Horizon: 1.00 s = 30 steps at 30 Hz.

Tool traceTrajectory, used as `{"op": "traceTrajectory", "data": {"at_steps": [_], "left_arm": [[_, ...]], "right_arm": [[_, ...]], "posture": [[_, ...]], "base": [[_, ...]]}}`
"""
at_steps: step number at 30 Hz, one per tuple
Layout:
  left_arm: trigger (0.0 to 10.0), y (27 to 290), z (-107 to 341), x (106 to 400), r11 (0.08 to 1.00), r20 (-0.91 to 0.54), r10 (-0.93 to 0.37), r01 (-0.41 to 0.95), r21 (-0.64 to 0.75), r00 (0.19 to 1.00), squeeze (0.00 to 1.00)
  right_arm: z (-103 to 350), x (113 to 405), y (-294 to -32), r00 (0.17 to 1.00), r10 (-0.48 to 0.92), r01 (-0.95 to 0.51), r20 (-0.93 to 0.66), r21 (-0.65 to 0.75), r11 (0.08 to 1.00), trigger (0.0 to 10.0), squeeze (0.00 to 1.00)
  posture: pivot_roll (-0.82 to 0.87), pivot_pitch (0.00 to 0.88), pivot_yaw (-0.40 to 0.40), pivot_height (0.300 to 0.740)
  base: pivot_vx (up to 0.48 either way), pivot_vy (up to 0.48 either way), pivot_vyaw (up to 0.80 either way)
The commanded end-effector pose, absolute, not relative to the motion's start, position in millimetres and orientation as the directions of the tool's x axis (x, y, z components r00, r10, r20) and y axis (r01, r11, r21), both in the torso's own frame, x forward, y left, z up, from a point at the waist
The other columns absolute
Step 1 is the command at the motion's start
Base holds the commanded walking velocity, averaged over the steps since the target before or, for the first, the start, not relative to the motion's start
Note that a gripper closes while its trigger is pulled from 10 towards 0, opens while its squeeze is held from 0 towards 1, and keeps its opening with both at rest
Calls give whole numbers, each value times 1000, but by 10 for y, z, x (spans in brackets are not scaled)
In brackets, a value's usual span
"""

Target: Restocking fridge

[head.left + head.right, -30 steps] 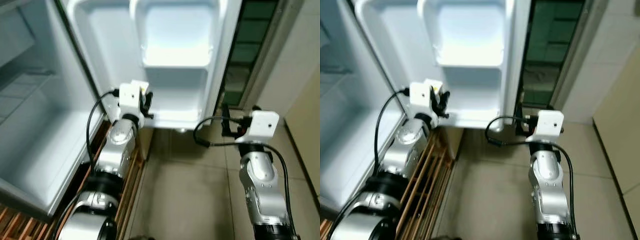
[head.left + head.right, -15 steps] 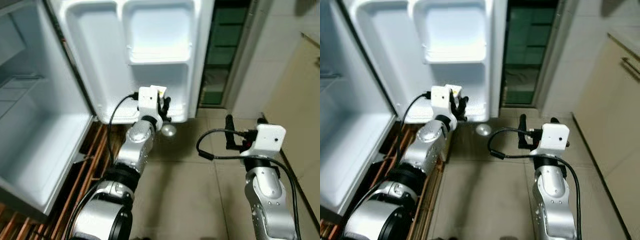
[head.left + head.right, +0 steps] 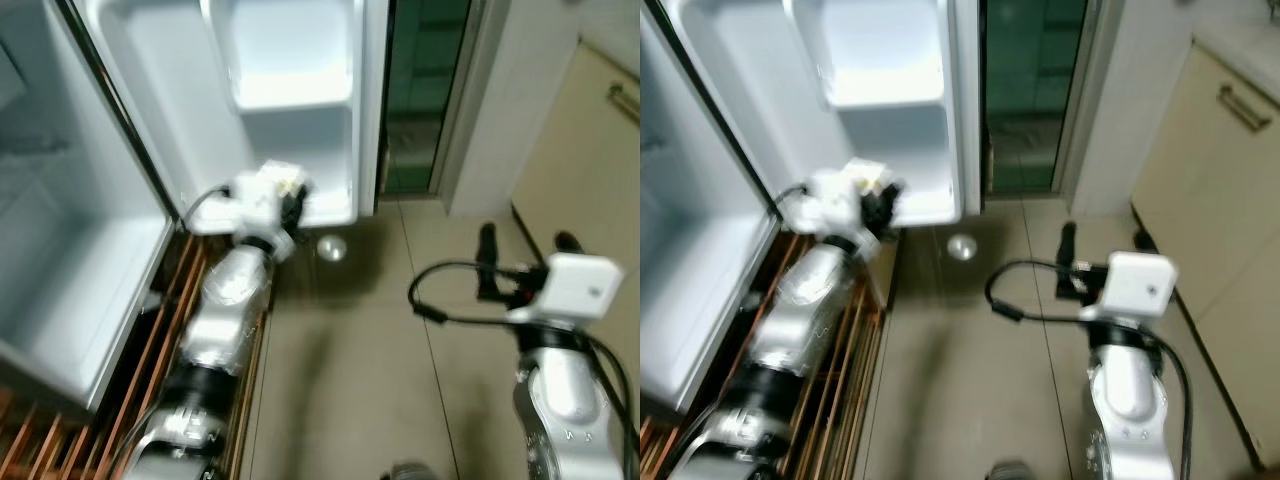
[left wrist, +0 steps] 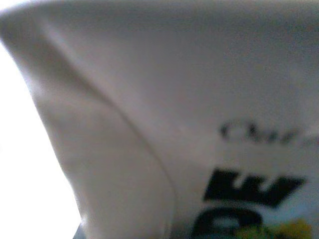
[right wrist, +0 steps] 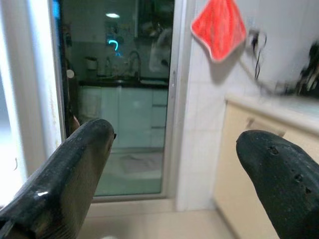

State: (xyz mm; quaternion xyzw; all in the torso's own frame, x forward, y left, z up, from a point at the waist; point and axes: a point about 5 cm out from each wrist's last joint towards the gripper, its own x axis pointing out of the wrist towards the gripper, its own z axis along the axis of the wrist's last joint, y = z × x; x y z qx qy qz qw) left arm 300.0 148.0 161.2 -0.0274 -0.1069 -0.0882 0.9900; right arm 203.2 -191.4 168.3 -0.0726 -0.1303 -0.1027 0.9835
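I see my left gripper (image 3: 292,200) clamping a white printed package (image 4: 199,124) by the fridge door (image 3: 300,150) at eleven o'clock, right gripper (image 5: 174,164) wide.

My fridge (image 3: 70,290) stands open on my left, its pale interior bare where I can see it, and its white door (image 3: 200,120) is swung wide ahead of me with 2 moulded shelves (image 3: 290,100). At the door's lower shelf, a white package (image 4: 199,124) with black lettering sits right against my left wrist camera, too blurred to read.
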Motion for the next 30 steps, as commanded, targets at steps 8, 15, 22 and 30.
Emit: {"op": "traceTrajectory", "data": {"at_steps": [8,15,22,30], "left_arm": [[10000,1504,1930,2547,989,338,-70,110,-101,939,0],[10000,1378,1944,2753,986,279,-93,128,-109,956,0],[10000,1294,1923,2833,982,261,-123,156,-110,958,0],[10000,1277,1925,2860,981,257,-115,150,-124,960,0]], "right_arm": [[1889,1883,-1905,911,-170,255,375,-191,948,10000,43],[1878,2054,-1887,906,-173,256,387,-176,950,10000,43],[1884,2144,-1945,898,-189,280,397,-184,942,10000,39],[1856,2178,-1996,904,-190,282,384,-200,939,10000,39]], "posture": [[-195,0,26,740],[-211,0,49,740],[-220,0,52,740],[-223,0,48,740]], "base": [[0,0,0],[0,0,0],[0,0,0],[418,0,0]]}}
